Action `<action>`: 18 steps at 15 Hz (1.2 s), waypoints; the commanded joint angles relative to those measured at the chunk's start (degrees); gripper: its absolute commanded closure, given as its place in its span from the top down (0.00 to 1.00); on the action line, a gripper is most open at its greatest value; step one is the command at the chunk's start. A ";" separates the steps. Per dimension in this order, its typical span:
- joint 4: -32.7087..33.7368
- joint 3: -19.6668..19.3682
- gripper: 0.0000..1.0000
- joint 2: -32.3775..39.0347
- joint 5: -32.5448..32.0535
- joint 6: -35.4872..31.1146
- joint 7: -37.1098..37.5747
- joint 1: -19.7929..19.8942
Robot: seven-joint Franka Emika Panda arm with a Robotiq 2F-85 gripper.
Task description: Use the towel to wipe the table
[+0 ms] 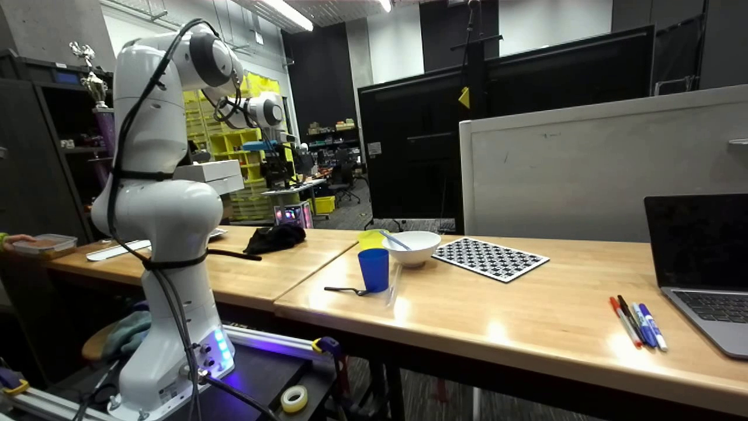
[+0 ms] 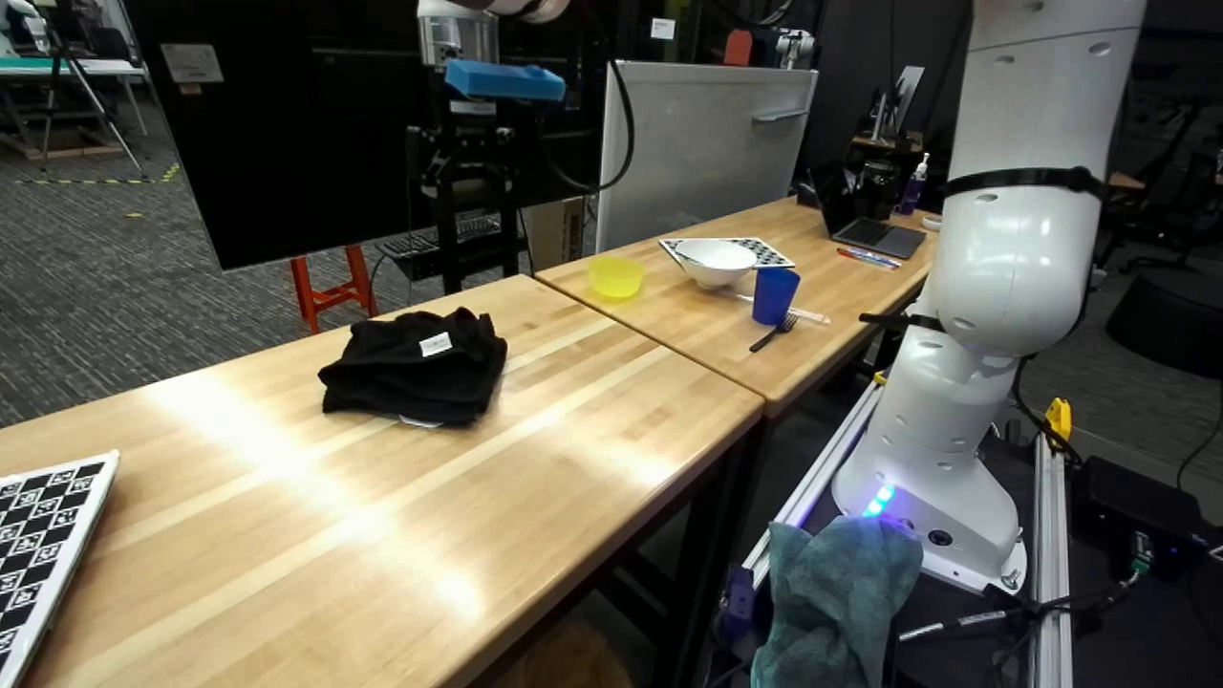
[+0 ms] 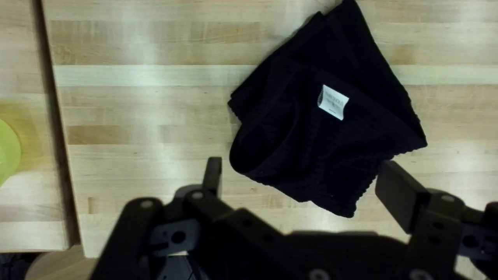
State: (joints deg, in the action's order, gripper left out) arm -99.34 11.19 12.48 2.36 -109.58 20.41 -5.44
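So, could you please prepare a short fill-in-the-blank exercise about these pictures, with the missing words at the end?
1. The towel on the table is coloured ____.
2. The tag on this towel is coloured ____.
3. The gripper is not shut but ____.
4. Of the cup and the white bowl, the fork lies nearer the ____.

Missing words: black; white; open; cup.

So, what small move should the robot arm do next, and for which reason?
I would probably lower the black two-fingered gripper slightly, jaws open. In an exterior view it hangs above the folded black fabric towel with a gap; in the wrist view the towel shows partly between the spread fingers, so closing now would likely miss.
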 commanded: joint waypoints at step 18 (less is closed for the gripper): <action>9.80 -4.81 1.00 17.36 6.40 0.63 9.84 -10.56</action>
State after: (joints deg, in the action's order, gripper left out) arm -89.27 7.98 29.62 10.91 -108.65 29.18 -14.57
